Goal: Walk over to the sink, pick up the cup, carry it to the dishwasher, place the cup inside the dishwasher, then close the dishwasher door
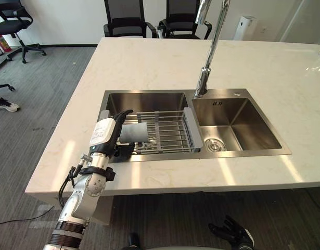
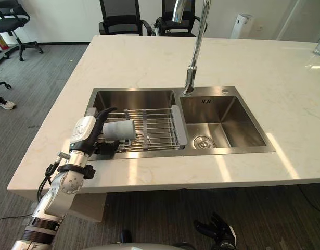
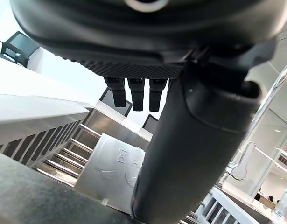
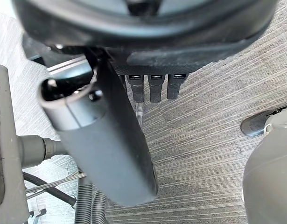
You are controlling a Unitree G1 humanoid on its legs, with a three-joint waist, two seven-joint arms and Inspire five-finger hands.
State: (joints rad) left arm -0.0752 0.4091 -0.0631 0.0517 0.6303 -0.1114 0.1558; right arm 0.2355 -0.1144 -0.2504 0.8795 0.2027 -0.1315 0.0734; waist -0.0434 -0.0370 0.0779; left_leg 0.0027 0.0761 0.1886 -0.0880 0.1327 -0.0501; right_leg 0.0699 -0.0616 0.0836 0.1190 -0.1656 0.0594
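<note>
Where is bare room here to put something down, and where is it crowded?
Free: the wide counter behind and right of the sink, the front strip before it, and the right basin, bare but for its drain. Crowded: the left basin, with the rack, the cup and the left hand. The faucet stands at the back.

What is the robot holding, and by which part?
Nothing yet, it seems. The left hand brackets the grey cup lying on the sink rack, thumb on one side, straight fingers on the other. The right hand hangs open, empty.
</note>
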